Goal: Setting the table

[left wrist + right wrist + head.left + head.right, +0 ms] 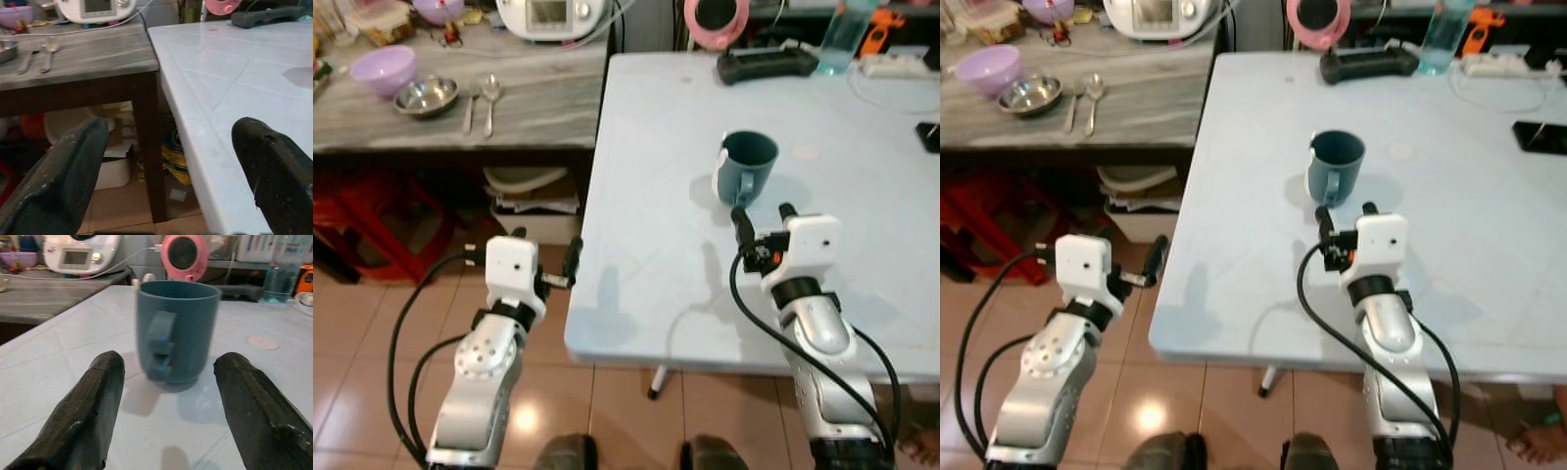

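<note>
The table setting looks barely begun. One teal mug [747, 166] stands upright on the pale blue worktop [656, 255], handle turned toward the robot, just ahead of the right end effector [763, 214]. That end effector hovers low over the worktop with its fingers spread wide and nothing between them; the mug is apart from both fingertips, so it appears either just set down or about to be taken, and I cannot tell which.

The rest of the tableware still waits on the grey side counter [538, 108], ahead of the left end effector [548, 255] and slightly to its left: a lilac bowl [383, 70], a steel bowl [426, 97], and a fork [470, 106] and spoon [490, 98] lying side by side. By my judgement these remain to be brought over. The left end effector hangs off the worktop's near left edge, fingers parted and empty.

The right wrist view gives what the head views cannot: the mug sits centred in the gap between the two fingers, its handle facing straight back. The left wrist view looks under the counter to its dark leg [146, 147] and a white bin [115, 169], and shows that end effector level with the worktop's edge.
</note>
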Controlling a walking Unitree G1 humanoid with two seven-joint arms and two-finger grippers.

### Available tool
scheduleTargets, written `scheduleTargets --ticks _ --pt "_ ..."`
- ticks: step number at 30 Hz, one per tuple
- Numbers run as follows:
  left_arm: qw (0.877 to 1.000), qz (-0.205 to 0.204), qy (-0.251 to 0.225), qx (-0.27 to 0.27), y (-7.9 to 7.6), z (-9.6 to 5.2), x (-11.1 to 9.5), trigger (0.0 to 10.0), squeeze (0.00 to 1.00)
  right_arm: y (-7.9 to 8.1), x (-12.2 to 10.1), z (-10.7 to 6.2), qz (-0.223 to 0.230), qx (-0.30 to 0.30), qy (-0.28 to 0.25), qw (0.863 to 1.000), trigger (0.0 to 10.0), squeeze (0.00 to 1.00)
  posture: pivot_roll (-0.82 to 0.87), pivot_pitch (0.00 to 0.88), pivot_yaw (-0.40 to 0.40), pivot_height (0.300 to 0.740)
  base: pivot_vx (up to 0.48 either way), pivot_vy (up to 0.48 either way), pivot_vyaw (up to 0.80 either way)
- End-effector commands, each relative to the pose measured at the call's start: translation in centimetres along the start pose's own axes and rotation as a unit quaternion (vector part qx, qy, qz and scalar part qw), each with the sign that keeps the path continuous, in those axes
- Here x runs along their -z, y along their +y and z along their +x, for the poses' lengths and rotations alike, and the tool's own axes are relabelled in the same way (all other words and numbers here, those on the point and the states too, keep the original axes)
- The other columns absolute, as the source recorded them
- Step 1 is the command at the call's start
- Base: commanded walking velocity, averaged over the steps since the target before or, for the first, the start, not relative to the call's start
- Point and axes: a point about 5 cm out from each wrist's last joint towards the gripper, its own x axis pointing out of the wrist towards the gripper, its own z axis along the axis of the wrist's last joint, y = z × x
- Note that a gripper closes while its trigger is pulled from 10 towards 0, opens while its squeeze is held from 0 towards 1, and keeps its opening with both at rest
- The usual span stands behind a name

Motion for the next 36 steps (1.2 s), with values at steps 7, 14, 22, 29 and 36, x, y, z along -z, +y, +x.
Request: scheduleTargets --ticks 7,14,22,29,36 --pt "1.0 0.006 0.011 -0.004 0.3 -0.6 0.0 10.0 0.0 -0.2 -0.4 1.0 0.008 0.001 0.001 1.0 10.0 0.0 -0.01 0.183 0.056 0.74 0.0 0.0 0.0" --pt "1.0 0.006 0.016 -0.003 0.4 -0.9 -0.1 10.0 0.0 -0.8 -0.7 2.2 -0.001 0.025 0.0 1.0 10.0 0.0 0.0 0.199 0.057 0.74 0.0 0.0 0.0" --pt "1.0 0.002 0.023 0.002 0.4 -1.2 -0.2 10.0 0.0 -1.0 -1.0 3.1 -0.005 0.037 -0.005 0.999 10.0 0.0 0.01 0.218 0.064 0.74 0.0 0.0 0.0" --pt "1.0 0.004 0.027 0.006 0.4 -1.3 -0.2 10.0 0.0 -1.0 -1.5 4.1 -0.002 0.045 -0.014 0.999 3.1 0.0 0.01 0.229 0.07 0.74 0.0 0.0 0.0" --pt "1.0 0.003 0.029 0.008 0.3 -1.4 -0.3 10.0 0.0 -1.3 -1.7 4.7 0.011 0.042 -0.02 0.999 0.0 0.0 0.02 0.237 0.069 0.74 0.0 0.0 0.0"
